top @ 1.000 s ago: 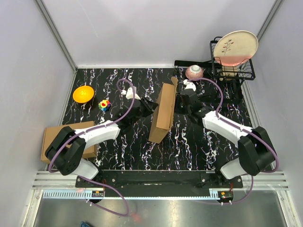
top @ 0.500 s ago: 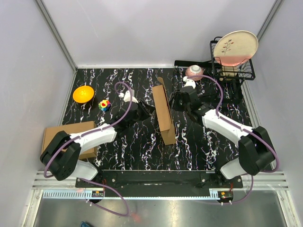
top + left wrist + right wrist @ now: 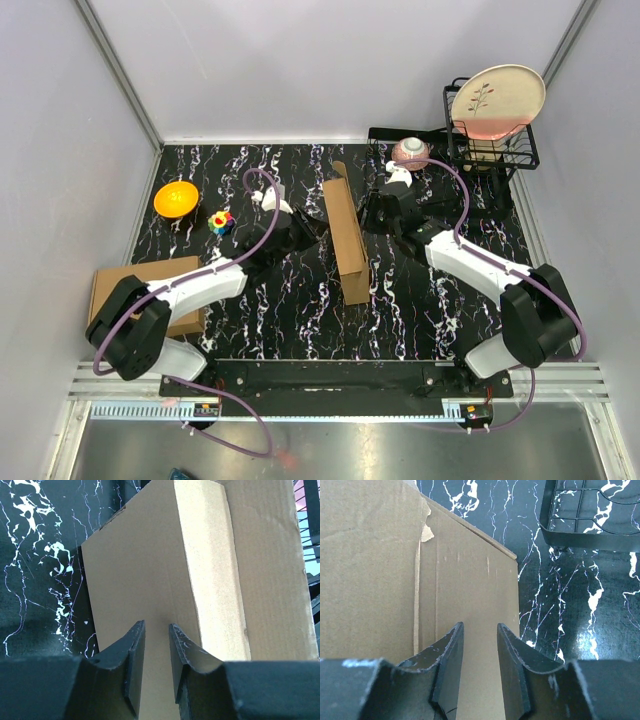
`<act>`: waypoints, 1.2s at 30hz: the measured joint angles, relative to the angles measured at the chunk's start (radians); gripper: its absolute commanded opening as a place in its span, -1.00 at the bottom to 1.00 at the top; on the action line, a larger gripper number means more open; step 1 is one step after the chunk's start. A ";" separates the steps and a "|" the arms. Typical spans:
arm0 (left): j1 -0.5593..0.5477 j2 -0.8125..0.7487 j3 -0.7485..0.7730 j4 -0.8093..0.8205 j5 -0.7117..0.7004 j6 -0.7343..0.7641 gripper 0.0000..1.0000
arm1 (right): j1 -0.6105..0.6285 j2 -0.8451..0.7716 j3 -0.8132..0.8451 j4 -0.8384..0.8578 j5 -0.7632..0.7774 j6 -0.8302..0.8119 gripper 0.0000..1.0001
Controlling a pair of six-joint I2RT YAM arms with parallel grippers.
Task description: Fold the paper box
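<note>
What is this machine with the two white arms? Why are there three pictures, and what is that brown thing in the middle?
It is a robot with two arms bolted to a black marbled table. One picture looks down from above. The other two come from little cameras on the wrists. The dark left fingers and right fingers are on either side of the paper box, brown cardboard standing on its edge. Both pairs are a little apart, and neither clearly pinches it. Around it are an orange bowl, a colourful toy, another carton, a pink bowl and a plate in a wire rack.
</note>
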 measured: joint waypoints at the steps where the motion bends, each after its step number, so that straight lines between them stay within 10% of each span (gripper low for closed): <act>1: 0.000 0.002 0.001 0.000 0.000 0.000 -0.42 | 0.000 0.000 0.000 0.000 0.000 0.000 -0.20; 36: 0.043 -0.063 -0.029 -0.017 0.009 0.022 -0.38 | -0.180 0.207 0.039 0.192 -0.198 0.086 -0.20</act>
